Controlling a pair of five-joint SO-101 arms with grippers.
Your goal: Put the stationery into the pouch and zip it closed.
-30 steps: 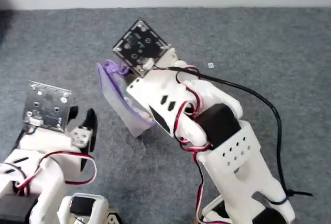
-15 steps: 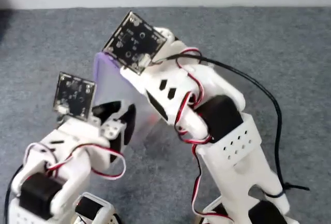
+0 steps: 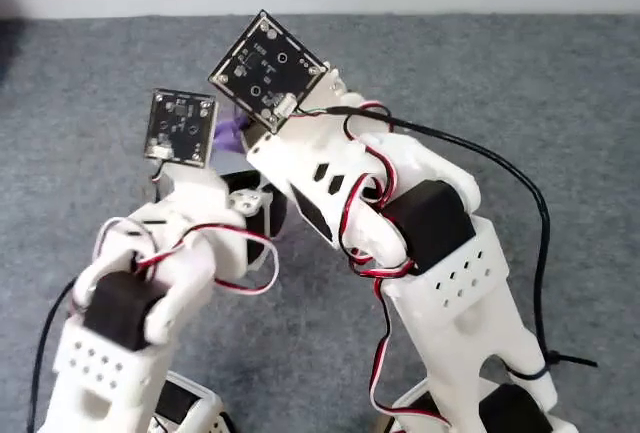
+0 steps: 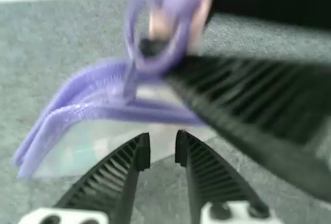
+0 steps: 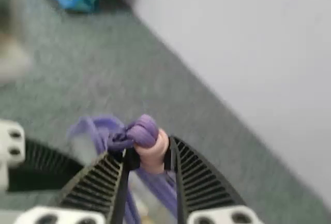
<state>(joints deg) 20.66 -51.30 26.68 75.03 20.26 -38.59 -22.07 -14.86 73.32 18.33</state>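
Right claw (image 5: pixel 146 152) pinches the purple zipper pull (image 5: pixel 140 133) tight! Left claw (image 4: pixel 159 149), jaws just a sliver apart, sits at the clear edge of the pouch (image 4: pixel 77 116).

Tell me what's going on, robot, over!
Right pincer shut on zip pull. Left pincer at the pouch, by its clear side. Zip looks open.

Clear pouch (image 4: pixel 98 146), purple zip, pull (image 5: pixel 145 137) pinched between right jaws.
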